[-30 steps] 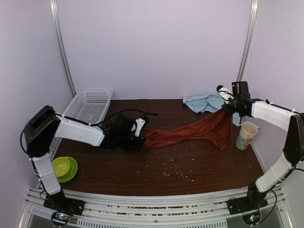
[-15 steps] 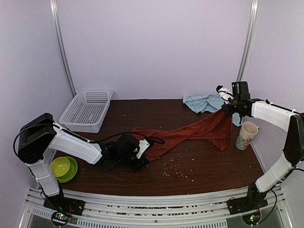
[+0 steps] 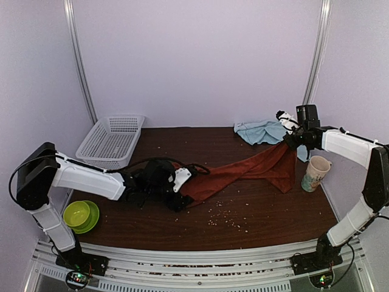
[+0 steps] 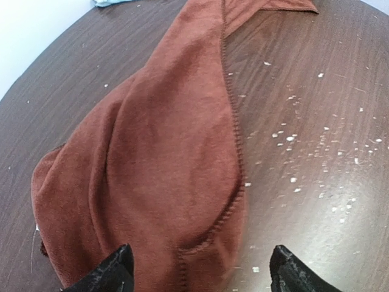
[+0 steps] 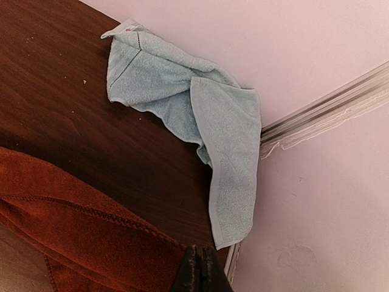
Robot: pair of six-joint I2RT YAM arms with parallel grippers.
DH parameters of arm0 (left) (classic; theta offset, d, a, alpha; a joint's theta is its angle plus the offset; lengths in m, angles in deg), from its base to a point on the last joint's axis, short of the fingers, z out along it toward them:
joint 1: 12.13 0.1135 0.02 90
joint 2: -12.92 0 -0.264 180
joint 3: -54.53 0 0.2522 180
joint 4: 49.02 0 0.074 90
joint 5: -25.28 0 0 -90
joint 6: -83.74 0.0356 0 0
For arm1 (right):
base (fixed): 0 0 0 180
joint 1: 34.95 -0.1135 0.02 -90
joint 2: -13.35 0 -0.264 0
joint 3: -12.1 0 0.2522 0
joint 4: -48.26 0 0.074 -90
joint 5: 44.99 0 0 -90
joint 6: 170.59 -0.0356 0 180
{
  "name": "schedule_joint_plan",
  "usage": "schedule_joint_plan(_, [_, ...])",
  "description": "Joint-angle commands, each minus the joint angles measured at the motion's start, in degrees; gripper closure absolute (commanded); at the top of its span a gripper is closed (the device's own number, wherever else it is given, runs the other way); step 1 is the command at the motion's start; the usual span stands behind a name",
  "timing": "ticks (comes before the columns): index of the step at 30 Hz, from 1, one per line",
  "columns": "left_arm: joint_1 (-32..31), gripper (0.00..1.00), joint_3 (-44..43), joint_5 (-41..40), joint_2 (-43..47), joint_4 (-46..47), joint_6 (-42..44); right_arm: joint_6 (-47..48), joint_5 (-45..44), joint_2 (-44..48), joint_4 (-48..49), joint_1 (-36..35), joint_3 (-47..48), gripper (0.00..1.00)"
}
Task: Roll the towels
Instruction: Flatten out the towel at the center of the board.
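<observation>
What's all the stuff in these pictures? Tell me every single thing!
red towel: 1, rust-red, stretched across the middle of the table
blue towel: 1, pale blue, crumpled at the far right corner
basket: 1, white, far left
bowl: 1, lime green, near left edge
cup: 1, pale with a printed pattern, right edge
crumbs: many, whitish, scattered over the near middle
table: 1, dark brown wood
left gripper: 1, black, open, fingers either side of the red towel's left end
right gripper: 1, black, shut on the red towel's right end
</observation>
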Motion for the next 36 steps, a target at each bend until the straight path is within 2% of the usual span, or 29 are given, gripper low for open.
schedule_joint_plan(1, [7.18,0.22,-2.08,13.49,-0.12,-0.88,2.33,0.07,1.26,1.35,-0.95,-0.43,0.21,1.00])
schedule_joint_plan(7, [13.50,0.24,-3.45,27.95,-2.57,0.31,0.82,0.00,1.45,1.64,-1.09,-0.65,0.22,1.00])
schedule_joint_plan(16, [17.25,0.30,-6.23,41.28,-9.52,2.76,-0.34,0.03,1.40,1.20,-0.54,-0.95,-0.41,1.00])
schedule_joint_plan(25, [17.32,0.35,-8.21,47.78,-14.26,2.16,1.29,-0.02,1.51,1.16,-0.46,-1.27,-0.51,1.00])
schedule_joint_plan(32, [18.15,0.36,-10.28,49.21,-17.41,1.09,1.76,0.01,1.45,1.03,-0.19,-1.47,-0.83,1.00])
schedule_joint_plan(36, [18.34,0.42,-10.63,50.04,-18.27,0.27,1.84,0.11,1.27,1.00,-0.19,-1.53,-0.83,1.00])
